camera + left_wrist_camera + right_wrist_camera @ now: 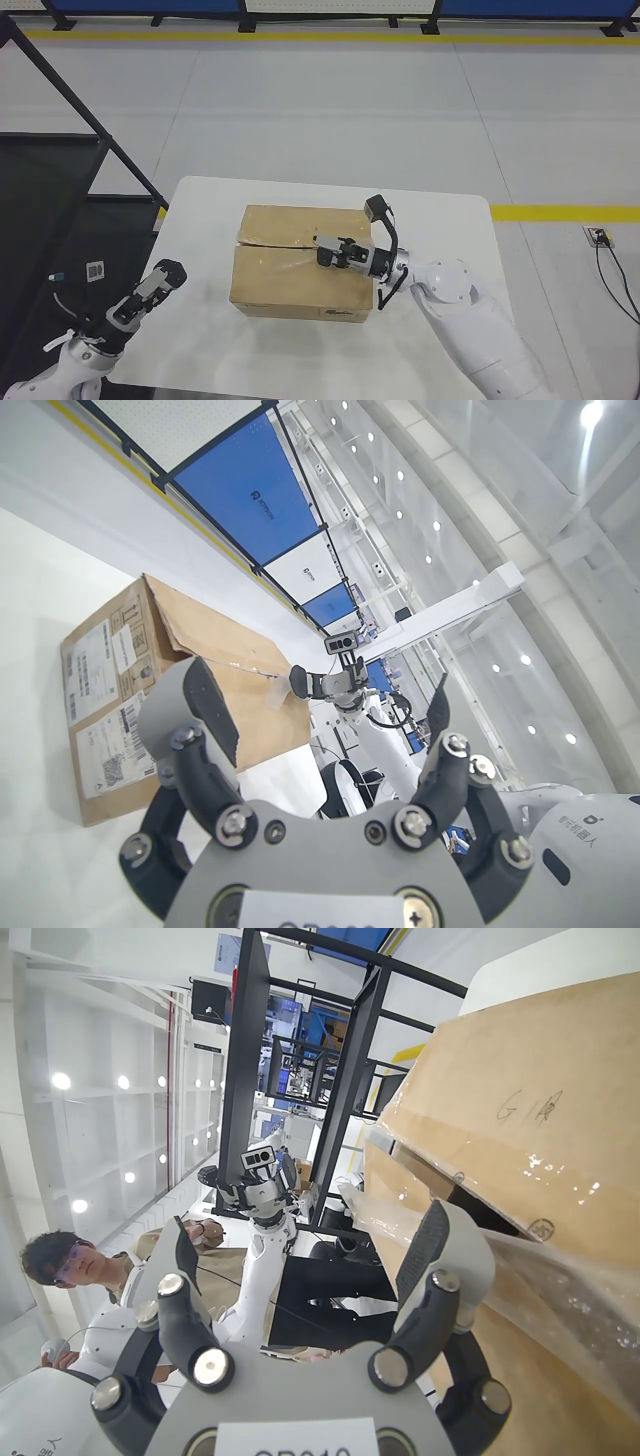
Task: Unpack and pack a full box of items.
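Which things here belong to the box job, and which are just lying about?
Job: cardboard box, clear tape on its top, right gripper over it, left gripper.
Just there: white table, black frame, floor socket.

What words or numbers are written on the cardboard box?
Shipping labels on the side of the box: print and barcodes, too small to read.
Handling symbols above them: pictures, no legible words.
Pen scrawl on the top flap: too scribbled to read surely.
Round stamp on the flap edge: too blurred.

Closed, taped cardboard box (300,265) mid-table
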{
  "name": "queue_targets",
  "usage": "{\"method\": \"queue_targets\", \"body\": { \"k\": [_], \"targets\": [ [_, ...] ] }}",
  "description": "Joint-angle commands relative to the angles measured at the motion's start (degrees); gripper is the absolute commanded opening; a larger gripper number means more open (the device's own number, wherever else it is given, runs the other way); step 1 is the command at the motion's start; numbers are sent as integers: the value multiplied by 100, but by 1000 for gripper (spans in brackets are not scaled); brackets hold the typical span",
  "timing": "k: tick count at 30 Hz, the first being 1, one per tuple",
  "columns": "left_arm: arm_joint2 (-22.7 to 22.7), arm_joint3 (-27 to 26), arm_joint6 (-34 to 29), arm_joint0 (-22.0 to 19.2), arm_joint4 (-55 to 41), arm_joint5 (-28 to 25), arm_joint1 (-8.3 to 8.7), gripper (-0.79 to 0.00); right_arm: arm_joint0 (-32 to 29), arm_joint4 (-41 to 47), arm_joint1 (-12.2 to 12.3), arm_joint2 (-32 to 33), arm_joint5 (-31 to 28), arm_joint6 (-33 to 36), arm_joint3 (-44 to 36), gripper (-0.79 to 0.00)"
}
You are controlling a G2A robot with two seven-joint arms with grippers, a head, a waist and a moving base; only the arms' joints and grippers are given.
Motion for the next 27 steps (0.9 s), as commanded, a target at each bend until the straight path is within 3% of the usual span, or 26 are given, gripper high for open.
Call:
{"method": "queue_targets", "body": {
  "k": [1, 8, 18, 27],
  "targets": [
    [-14, 17, -2, 19, -25, -21, 5, 0, 42, -78, -22, -69, 17, -101, 2, 0],
    [112, 37, -123, 42, -213, 95, 18, 0, 45, -102, -62, -132, -235, -284, -86, 0],
    [937, 12, -602, -603, -213, 1447, 48, 0, -164, -57, -19, 34, -497, -183, -220, 0],
    [1585, 449, -433, -1237, 1003, 898, 49, 0, -463, 282, 43, 322, -1009, -41, -426, 0]
  ]
}}
